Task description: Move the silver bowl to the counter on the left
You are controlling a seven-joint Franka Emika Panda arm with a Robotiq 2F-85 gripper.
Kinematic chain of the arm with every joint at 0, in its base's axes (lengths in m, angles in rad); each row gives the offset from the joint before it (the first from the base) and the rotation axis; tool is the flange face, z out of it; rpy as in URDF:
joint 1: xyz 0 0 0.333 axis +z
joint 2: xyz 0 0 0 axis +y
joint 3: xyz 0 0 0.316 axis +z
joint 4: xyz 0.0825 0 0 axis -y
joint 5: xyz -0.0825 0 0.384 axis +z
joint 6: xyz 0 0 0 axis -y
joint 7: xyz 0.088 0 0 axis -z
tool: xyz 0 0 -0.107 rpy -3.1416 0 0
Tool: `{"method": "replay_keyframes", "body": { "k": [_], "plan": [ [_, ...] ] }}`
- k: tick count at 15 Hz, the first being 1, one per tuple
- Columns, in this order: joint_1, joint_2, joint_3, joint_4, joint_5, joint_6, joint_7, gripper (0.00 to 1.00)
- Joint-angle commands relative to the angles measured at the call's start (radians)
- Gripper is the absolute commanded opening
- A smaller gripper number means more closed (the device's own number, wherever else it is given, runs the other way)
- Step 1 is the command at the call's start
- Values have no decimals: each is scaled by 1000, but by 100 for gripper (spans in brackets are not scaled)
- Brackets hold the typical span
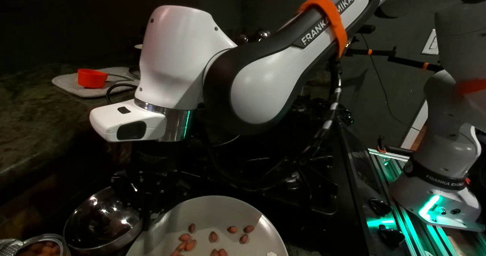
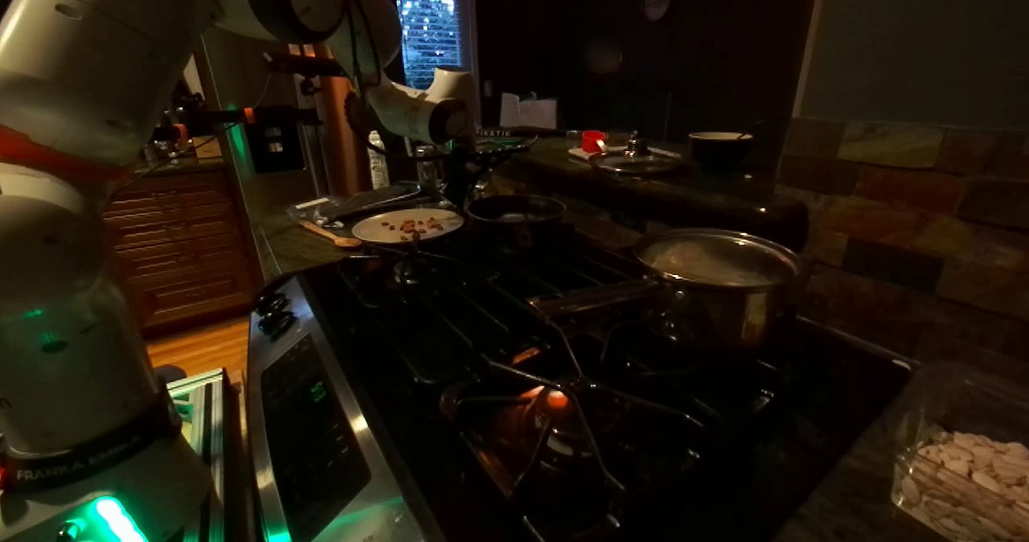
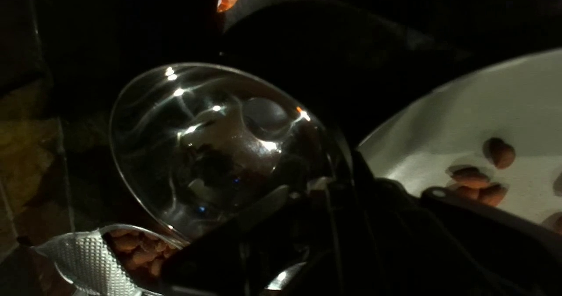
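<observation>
One silver bowl [image 3: 219, 133], round, shiny within: it is lying left of centre in the wrist view, above and left of the gripper [image 3: 344, 179], which is filling the lower middle of that frame and is clamping the bowl's right-hand rim, one dark finger inside, one outside. In an exterior view the bowl is showing at lower left, just under the gripper, and is looking tilted; darkness is hiding whether anything is supporting it. One white dish [image 1: 212, 210] with brown nuts [image 1: 213, 236]: lying just right of the bowl, bottom centre. One foil-lidded nut container [image 3: 90, 261]: standing beside the bowl, lower left corner. One counter [image 1: 38, 123], dark mottled stone: running along the left edge, higher than the bowl in the frame. One red cup [image 1: 92, 78]: resting there, upper left, on a pale mat [image 1: 68, 82].
</observation>
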Motion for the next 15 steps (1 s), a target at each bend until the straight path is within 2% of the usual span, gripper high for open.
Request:
{"method": "replay_keyframes", "body": {
  "k": [1,3,4,5,6,7,12,14,15],
  "plan": [
    [-19,20,8,1,-11,52,-17,19],
    [-23,22,3,1,-25,70,-22,7],
    [-28,22,6,0,-23,73,-25,4],
    [-34,22,11,-1,-17,67,-29,36],
    [-38,19,15,-4,-14,55,-36,32],
    [-38,16,14,-6,-15,52,-35,32],
    [-29,-88,37,-44,2,-32,-4,67],
    [-32,-172,45,-82,14,-65,15,82],
    [-23,-235,21,-117,-8,-83,60,91]
  ]
}}
